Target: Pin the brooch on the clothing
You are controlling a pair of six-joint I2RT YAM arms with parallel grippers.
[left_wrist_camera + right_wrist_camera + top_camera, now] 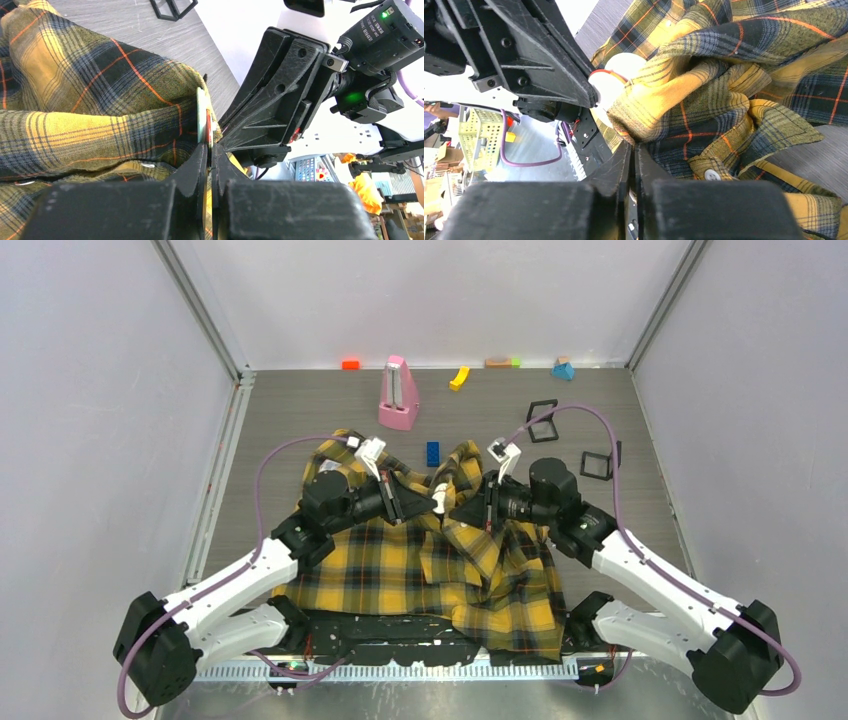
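The yellow-and-black plaid shirt (420, 570) lies crumpled on the grey table in front of the arm bases. My left gripper (432, 502) is shut on the brooch (439, 500), a small pale disc held above the shirt's upper middle. In the left wrist view the brooch (202, 117) stands edge-on, greenish with a red rim, against a raised fold of shirt (100, 100). My right gripper (462, 508) faces the left one and is shut on a fold of shirt (664, 105). In the right wrist view the brooch (619, 75) touches that fold, between the left gripper's fingers (549, 65).
A pink metronome-shaped object (398, 395) stands behind the shirt and a blue brick (432, 453) lies just past the collar. Two black square frames (542, 420) (597, 465) lie at the right rear. Small coloured blocks line the back wall. Grey walls close in both sides.
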